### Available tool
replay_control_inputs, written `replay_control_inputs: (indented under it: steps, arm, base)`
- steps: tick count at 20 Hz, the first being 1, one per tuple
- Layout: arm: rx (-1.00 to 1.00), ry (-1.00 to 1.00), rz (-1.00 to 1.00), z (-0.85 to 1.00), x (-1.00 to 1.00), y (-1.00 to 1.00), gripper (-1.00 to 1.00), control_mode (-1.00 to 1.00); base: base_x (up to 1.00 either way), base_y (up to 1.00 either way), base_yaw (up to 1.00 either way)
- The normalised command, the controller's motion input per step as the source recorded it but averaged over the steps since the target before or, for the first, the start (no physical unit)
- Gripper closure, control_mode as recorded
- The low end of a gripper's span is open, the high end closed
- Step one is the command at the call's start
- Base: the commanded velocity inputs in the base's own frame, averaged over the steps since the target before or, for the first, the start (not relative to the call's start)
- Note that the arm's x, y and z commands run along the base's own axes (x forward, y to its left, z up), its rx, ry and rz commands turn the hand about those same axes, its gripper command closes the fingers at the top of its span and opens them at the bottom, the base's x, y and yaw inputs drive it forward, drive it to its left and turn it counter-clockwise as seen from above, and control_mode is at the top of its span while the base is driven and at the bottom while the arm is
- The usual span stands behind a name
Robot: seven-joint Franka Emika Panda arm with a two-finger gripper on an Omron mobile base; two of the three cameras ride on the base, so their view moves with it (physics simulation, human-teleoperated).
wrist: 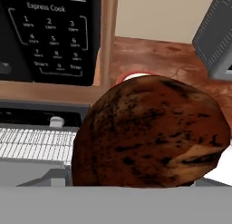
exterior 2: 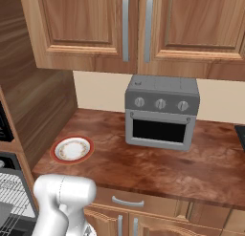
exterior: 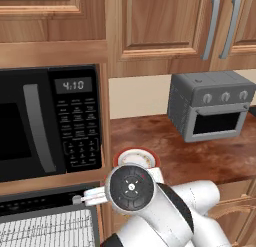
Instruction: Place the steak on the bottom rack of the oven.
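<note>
Closest to the hand camera, the steak [wrist: 149, 132] bulks large in the foreground, a dark brown lump with pale tan patches, evidently carried at the gripper; the finger tips are hidden behind it, so whether they are clamped on the meat cannot be told directly, though its position off any surface suggests they are. Just beyond and below to the left, the oven [wrist: 41, 146] stands open, with a silver wire rack [wrist: 31, 143] visible, a small silver knob [wrist: 56, 122] on its black control strip, and the rack seen again at the lower left of the left base view [exterior: 47, 230]. By this evidence the pick-up is judged complete and the steak lifted clear of the red-rimmed plate [exterior 2: 72, 149], which lies bare on the wooden counter [exterior 2: 158, 163] beside the oven column; what remains is to carry the meat down into the cavity, set it on the bottom rack, and let go. Whether the rack in view is the bottom one cannot be told. Above the oven, the black microwave [exterior: 47, 123] shows "4:10" on its display, and its keypad is headed "Express Cook" over numbered keys, with smaller key labels too blurred to read. Farthest back, the grey toaster oven [exterior 2: 161, 113] carries three unlabelled knobs beneath the wooden cabinets [exterior 2: 124, 27].
</note>
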Motion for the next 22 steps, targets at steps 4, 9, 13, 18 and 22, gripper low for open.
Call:
replay_control_inputs:
  steps: [4, 9, 13, 18, 22]
  arm:
    - [0.0, 0.0, 0.03, -0.43, -0.2, 1.0, 1.0, -1.0]
    - [0.02, 0.0, 0.0, -0.59, 0.0, 1.0, 1.0, -1.0]
    - [0.12, 0.0, 0.0, -0.82, 0.0, 1.0, 1.0, -1.0]
    - [0.15, -0.03, -0.01, -0.87, 0.12, 1.0, 1.0, -1.0]
    - [0.0, -0.01, 0.0, -0.25, 0.0, 0.46, 1.0, -1.0]
  base:
    - [0.0, 0.0, 0.0]
    - [0.0, 0.0, 0.0]
    - [0.0, 0.0, 0.0]
    - [0.0, 0.0, 0.0]
    - [0.0, 0.0, 0.0]
